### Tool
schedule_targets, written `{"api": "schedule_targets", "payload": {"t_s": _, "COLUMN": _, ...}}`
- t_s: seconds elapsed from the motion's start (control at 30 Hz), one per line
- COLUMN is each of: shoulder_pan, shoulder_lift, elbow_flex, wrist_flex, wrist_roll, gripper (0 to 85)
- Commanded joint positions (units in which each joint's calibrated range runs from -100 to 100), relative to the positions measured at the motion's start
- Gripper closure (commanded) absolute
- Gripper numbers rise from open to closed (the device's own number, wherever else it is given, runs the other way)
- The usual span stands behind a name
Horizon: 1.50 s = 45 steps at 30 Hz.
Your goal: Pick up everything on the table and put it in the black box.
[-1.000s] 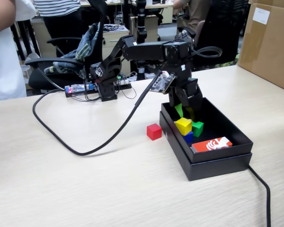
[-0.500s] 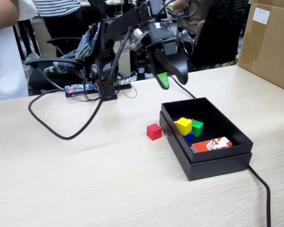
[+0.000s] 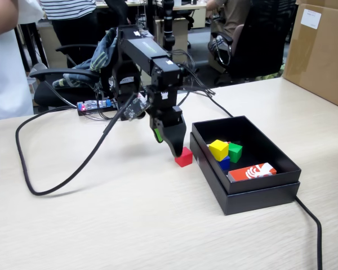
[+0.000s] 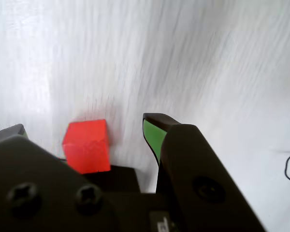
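Observation:
A red cube (image 3: pixel 184 157) sits on the beige table (image 3: pixel 129 225) just left of the black box (image 3: pixel 253 194). In the wrist view the red cube (image 4: pixel 87 146) lies between my two jaws, nearer the left one, with a gap to the green-padded right one. My gripper (image 3: pixel 173 147) is open and low over the cube; it also shows in the wrist view (image 4: pixel 84 126). Inside the box lie the yellow cube (image 3: pixel 218 149), the green cube (image 3: pixel 235 152) and the blue cube (image 3: pixel 224 163).
An orange-red and white card (image 3: pixel 252 171) lies in the box. A thick black cable (image 3: pixel 56 183) loops across the table's left. Another cable (image 3: pixel 312 225) runs off the box's right side. A brown carton (image 3: pixel 321 50) stands at the back right.

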<state>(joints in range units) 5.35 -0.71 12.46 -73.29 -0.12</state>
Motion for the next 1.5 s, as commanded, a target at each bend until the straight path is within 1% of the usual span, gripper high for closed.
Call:
{"api": "schedule_targets", "payload": {"t_s": 0.0, "shoulder_pan": 1.37, "shoulder_lift": 2.15, "elbow_flex": 7.3, "wrist_flex": 0.33, "wrist_roll": 1.81, "gripper": 37.6}}
{"api": "schedule_targets", "payload": {"t_s": 0.27, "shoulder_pan": 3.86, "shoulder_lift": 7.77, "elbow_flex": 10.21, "wrist_flex": 0.33, "wrist_roll": 5.13, "gripper": 37.9}}
{"api": "schedule_targets", "payload": {"t_s": 0.33, "shoulder_pan": 3.86, "shoulder_lift": 9.03, "elbow_flex": 10.57, "wrist_flex": 0.33, "wrist_roll": 5.76, "gripper": 38.7}}
{"api": "schedule_targets", "payload": {"t_s": 0.37, "shoulder_pan": 3.81, "shoulder_lift": 10.41, "elbow_flex": 11.57, "wrist_flex": 0.33, "wrist_roll": 6.15, "gripper": 43.5}}
{"api": "schedule_targets", "payload": {"t_s": 0.4, "shoulder_pan": 3.81, "shoulder_lift": 10.98, "elbow_flex": 12.11, "wrist_flex": 0.33, "wrist_roll": 6.15, "gripper": 46.2}}
{"api": "schedule_targets", "payload": {"t_s": 0.53, "shoulder_pan": 3.22, "shoulder_lift": 13.96, "elbow_flex": 15.28, "wrist_flex": 0.33, "wrist_roll": 6.35, "gripper": 70.9}}
{"api": "schedule_targets", "payload": {"t_s": 0.57, "shoulder_pan": 3.03, "shoulder_lift": 14.08, "elbow_flex": 15.65, "wrist_flex": 0.33, "wrist_roll": 6.45, "gripper": 75.9}}
{"api": "schedule_targets", "payload": {"t_s": 0.6, "shoulder_pan": 2.83, "shoulder_lift": 13.96, "elbow_flex": 15.83, "wrist_flex": 0.33, "wrist_roll": 6.45, "gripper": 78.5}}
{"api": "schedule_targets", "payload": {"t_s": 0.7, "shoulder_pan": 2.25, "shoulder_lift": 9.38, "elbow_flex": 15.28, "wrist_flex": 0.33, "wrist_roll": 6.54, "gripper": 78.5}}
{"api": "schedule_targets", "payload": {"t_s": 0.77, "shoulder_pan": 1.71, "shoulder_lift": 2.49, "elbow_flex": 14.56, "wrist_flex": 0.24, "wrist_roll": 6.25, "gripper": 78.6}}
{"api": "schedule_targets", "payload": {"t_s": 0.9, "shoulder_pan": 1.32, "shoulder_lift": -14.03, "elbow_flex": 15.1, "wrist_flex": -0.28, "wrist_roll": 4.54, "gripper": 78.6}}
{"api": "schedule_targets", "payload": {"t_s": 1.07, "shoulder_pan": 4.15, "shoulder_lift": -22.29, "elbow_flex": 20.18, "wrist_flex": -0.28, "wrist_roll": 3.17, "gripper": 78.5}}
{"api": "schedule_targets", "payload": {"t_s": 1.13, "shoulder_pan": 5.86, "shoulder_lift": -21.61, "elbow_flex": 22.99, "wrist_flex": -0.28, "wrist_roll": 3.22, "gripper": 78.5}}
{"api": "schedule_targets", "payload": {"t_s": 1.3, "shoulder_pan": 9.47, "shoulder_lift": -11.05, "elbow_flex": 31.06, "wrist_flex": -0.28, "wrist_roll": 3.71, "gripper": 78.5}}
{"api": "schedule_targets", "payload": {"t_s": 1.47, "shoulder_pan": 11.09, "shoulder_lift": 3.29, "elbow_flex": 36.77, "wrist_flex": -0.28, "wrist_roll": 3.91, "gripper": 78.3}}
